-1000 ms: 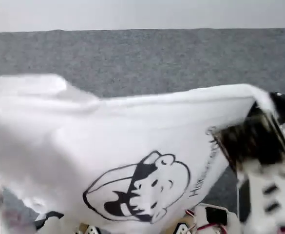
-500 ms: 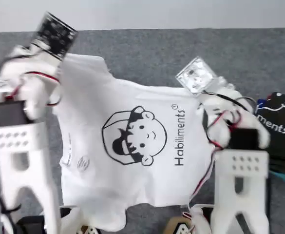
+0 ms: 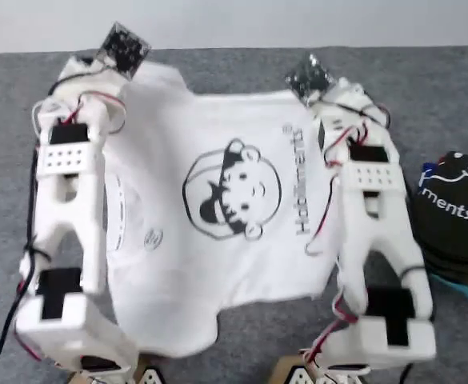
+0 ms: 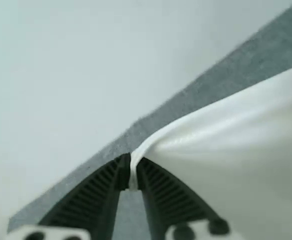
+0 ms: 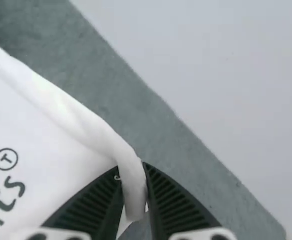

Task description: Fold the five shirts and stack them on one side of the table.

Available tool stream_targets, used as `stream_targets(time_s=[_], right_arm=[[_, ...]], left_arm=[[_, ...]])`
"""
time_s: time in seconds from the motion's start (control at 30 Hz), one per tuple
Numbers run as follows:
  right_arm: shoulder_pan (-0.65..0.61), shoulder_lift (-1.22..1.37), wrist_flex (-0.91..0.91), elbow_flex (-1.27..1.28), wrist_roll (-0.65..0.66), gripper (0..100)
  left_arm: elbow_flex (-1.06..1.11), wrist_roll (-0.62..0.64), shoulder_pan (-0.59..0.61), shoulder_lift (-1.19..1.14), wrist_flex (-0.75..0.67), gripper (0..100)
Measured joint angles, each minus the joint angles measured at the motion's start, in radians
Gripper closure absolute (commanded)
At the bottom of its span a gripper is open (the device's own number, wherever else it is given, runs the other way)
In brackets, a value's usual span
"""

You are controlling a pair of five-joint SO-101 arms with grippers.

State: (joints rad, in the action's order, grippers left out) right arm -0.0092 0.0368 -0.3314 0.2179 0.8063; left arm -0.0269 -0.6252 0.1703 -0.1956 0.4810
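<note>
A grey, felt-like table cover (image 3: 242, 72) runs back to a plain pale wall (image 3: 234, 20). On it lies a white T-shirt (image 3: 178, 264), spread mostly flat with its printed side up – a black cartoon face inside a rounded outline, a line of lettering beside it. The cloth is soft and thin, smooth in the middle, with an uneven edge nearest the arm bases. The two white plastic arms lie stretched along the shirt's two sides.

The left gripper (image 4: 130, 167) is clenched on a thin fold of the white cloth at one far corner, its black ribbed fingers (image 4: 103, 187) pressed together on it. The right gripper (image 5: 132, 175) grasps the other far corner – a thicker rolled hem caught between its ribbed fingers (image 5: 165, 195).

Beyond the right arm, apart from the white shirt, sits a stack of folded dark shirts (image 3: 454, 224), the top one black with white print.
</note>
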Motion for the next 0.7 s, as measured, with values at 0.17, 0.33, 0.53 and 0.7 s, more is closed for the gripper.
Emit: stream_targets(time_s=[0.17,0.33,0.53,0.7], right_arm=[[0.000,0.224,0.009,-0.275,0.000,98.9],[0.006,0.347,0.008,-0.446,0.000,98.9],[0.015,0.354,-0.032,-0.486,0.000,98.9],[0.028,0.354,-0.169,-0.486,0.029,98.9]], left_arm=[[-0.290,0.000,-0.009,-0.206,-0.014,100],[-0.531,0.000,-0.040,-0.354,-0.014,100],[-0.684,-0.002,-0.046,-0.400,0.097,100],[-0.761,-0.005,-0.046,-0.400,0.327,100]])
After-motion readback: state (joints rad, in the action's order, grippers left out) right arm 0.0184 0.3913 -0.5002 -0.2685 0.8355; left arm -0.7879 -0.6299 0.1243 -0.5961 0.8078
